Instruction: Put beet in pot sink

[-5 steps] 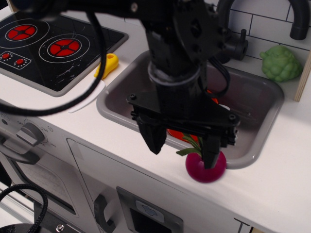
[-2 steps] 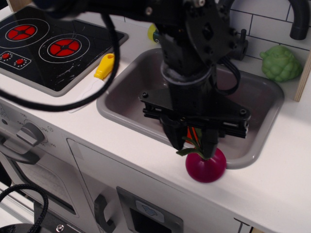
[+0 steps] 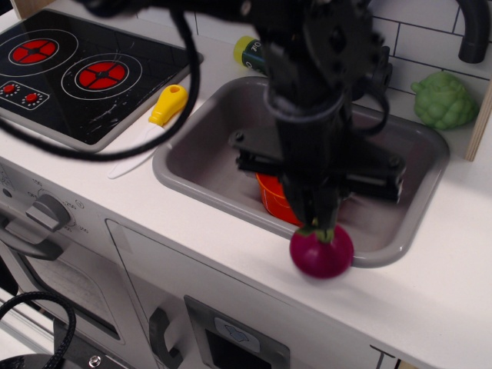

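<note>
The magenta beet (image 3: 321, 253) sits at the front rim of the grey sink (image 3: 201, 135), on the white counter edge. My black gripper (image 3: 317, 221) stands straight above it, its fingers (image 3: 306, 211) closed together on the beet's green leaves, which are mostly hidden between them. The orange pot (image 3: 274, 197) stands inside the sink just behind and left of the gripper, largely hidden by the arm; its handles do not show.
A yellow-handled white toy knife (image 3: 151, 127) lies left of the sink beside the black stove (image 3: 77, 73). A pale green bumpy vegetable (image 3: 442, 100) sits at the back right. The black faucet (image 3: 473, 34) rises behind the sink. A yellow-green bottle (image 3: 250, 52) lies behind.
The gripper's fingers, wide apart a second ago, have closed onto the beet's leaves. The arm shifted right, uncovering the knife and bottle. The beet has moved slightly left.
</note>
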